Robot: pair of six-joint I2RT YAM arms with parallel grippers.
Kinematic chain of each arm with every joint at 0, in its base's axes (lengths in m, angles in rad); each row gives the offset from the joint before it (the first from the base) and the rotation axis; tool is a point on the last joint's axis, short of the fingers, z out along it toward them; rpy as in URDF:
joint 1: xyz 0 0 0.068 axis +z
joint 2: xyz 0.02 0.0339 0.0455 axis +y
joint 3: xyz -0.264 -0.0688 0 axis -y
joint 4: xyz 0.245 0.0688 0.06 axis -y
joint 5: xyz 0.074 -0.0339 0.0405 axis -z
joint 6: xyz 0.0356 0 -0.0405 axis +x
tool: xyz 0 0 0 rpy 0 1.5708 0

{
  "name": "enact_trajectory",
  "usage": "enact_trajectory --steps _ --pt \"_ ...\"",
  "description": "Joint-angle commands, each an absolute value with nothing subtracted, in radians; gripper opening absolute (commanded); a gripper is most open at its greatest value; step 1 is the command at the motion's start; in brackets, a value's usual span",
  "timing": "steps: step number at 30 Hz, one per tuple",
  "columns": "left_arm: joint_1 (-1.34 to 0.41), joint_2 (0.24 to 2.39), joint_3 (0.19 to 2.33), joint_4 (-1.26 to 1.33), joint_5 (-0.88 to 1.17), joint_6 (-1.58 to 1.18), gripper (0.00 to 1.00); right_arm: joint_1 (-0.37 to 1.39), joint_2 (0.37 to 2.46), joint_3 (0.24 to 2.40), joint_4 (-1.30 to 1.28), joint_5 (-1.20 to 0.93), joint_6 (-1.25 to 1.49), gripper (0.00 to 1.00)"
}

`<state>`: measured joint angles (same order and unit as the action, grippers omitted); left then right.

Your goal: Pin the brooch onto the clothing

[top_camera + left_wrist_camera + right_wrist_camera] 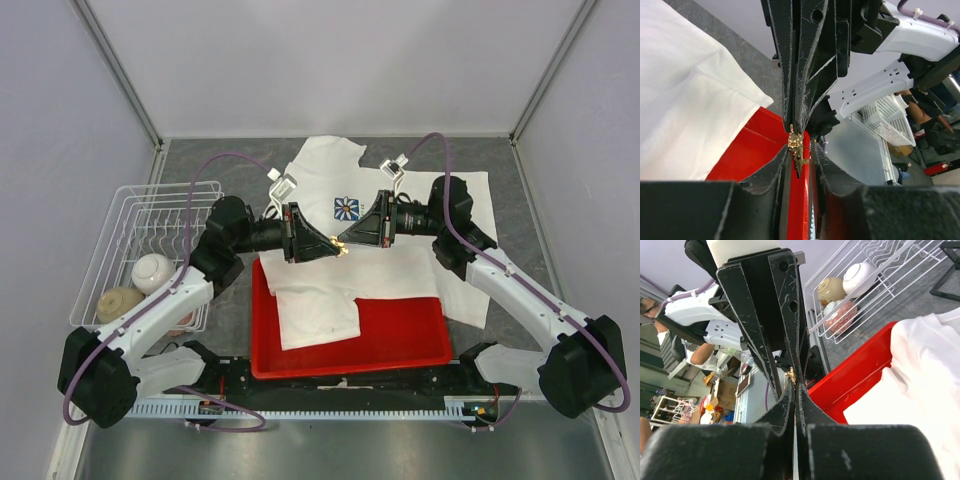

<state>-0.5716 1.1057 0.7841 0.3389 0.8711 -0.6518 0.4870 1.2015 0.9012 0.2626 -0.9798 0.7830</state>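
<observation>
The tiny gold brooch (pixel 342 246) hangs in the air between my two grippers, above the white T-shirt (pixel 400 265) with its blue daisy print (pixel 347 208). My right gripper (pixel 349 240) is shut on the brooch's top; in the right wrist view the gold piece (pixel 791 374) sticks out past the closed tips of that gripper (pixel 794 386). My left gripper (pixel 333 248) faces it tip to tip. In the left wrist view its jaws (pixel 801 152) stand narrowly apart around the hanging brooch (pixel 797 150), whose lower part lies close to the left finger (pixel 775 172).
A red tray (pixel 400 335) lies under the shirt's lower part, near the arm bases. A white wire basket (pixel 135 250) with bowls stands at the left. Grey table surface (pixel 230 165) borders the shirt, with walls behind.
</observation>
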Motion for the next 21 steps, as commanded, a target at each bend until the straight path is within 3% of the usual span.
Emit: enact_trajectory --steps 1,3,7,10,15,21 --pt "-0.574 1.13 0.816 0.413 0.862 -0.782 0.29 0.495 1.193 0.908 0.21 -0.933 0.724 0.0" --pt "-0.574 1.131 0.824 0.416 0.865 -0.79 0.36 0.497 1.196 0.911 0.206 -0.933 0.718 0.0" --pt "-0.562 1.097 0.845 0.388 0.876 -0.764 0.59 0.497 1.192 0.928 0.161 -0.942 0.671 0.0" --pt "-0.525 1.05 0.851 0.362 0.905 -0.709 0.64 0.494 1.18 0.934 0.155 -0.937 0.663 0.0" --pt "-0.425 0.963 0.836 0.233 0.882 -0.549 0.65 0.485 1.144 0.924 0.248 -0.879 0.702 0.0" --pt "-0.405 0.948 0.793 0.259 0.934 -0.476 0.47 0.485 1.131 0.864 0.514 -0.842 0.92 0.0"
